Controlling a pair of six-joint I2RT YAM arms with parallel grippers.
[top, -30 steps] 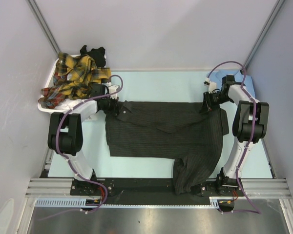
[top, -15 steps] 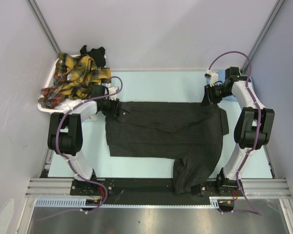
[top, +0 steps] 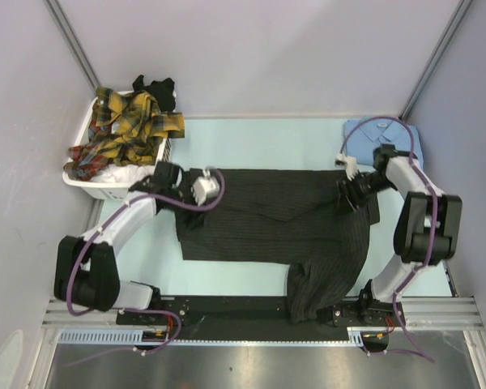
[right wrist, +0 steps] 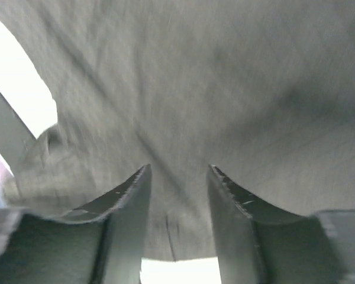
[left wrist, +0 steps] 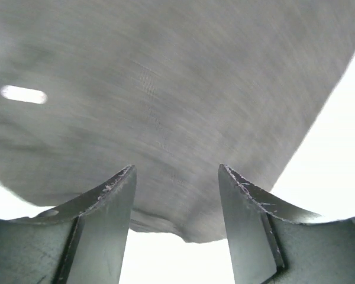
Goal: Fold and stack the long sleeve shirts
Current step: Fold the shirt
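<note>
Left jaws parted, empty, above charcoal shirt (top: 259, 219); right jaws parted, empty, over its right edge.

The left arm folds low at the elbow and stretches forward, the left end effector (top: 214, 185) pointing right, its fingers (left wrist: 106, 201) parted. Facing it, the right arm arches high, the right end effector (top: 350, 194) angled left, its fingers apart, gripping nothing.
</note>
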